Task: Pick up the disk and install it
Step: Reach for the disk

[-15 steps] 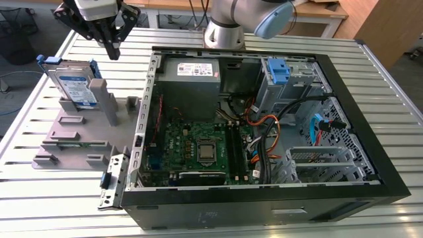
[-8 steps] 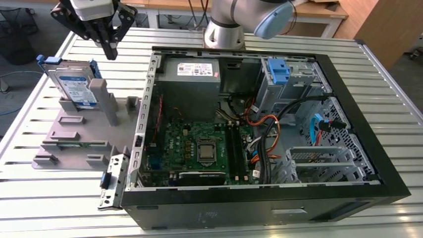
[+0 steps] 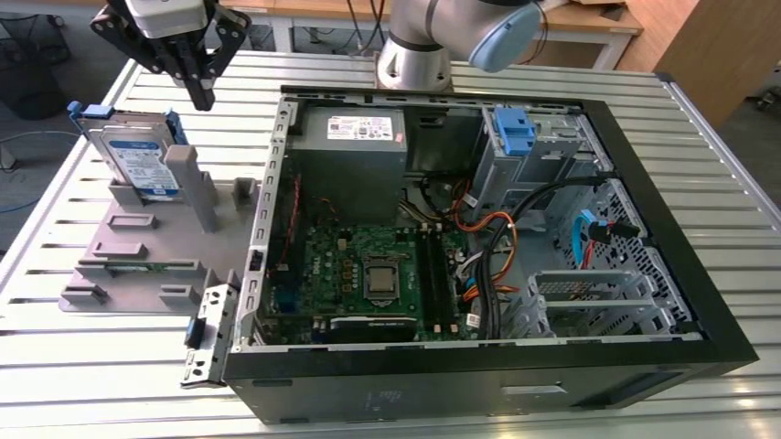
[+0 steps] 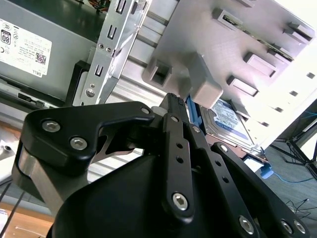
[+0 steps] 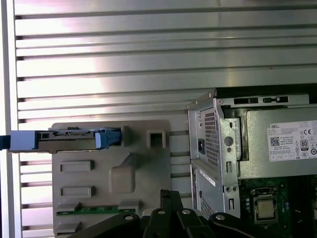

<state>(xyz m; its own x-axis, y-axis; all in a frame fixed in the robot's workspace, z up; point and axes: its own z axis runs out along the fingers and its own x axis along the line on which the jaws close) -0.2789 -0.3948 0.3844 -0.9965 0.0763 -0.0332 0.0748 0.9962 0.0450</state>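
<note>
Silver, blue-framed disk (image 3: 132,163) on edge in the grey holder (image 3: 134,247), untouched — apparently the approach step, with gripper (image 3: 199,96) near, above and a little aside, fingers pressed together on nothing — seems to call for spreading them over its top edge.

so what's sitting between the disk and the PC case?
Between the disk and the PC case: the grey holder's upright posts, in the exterior view; the first wrist view adds a strip of table.
</note>
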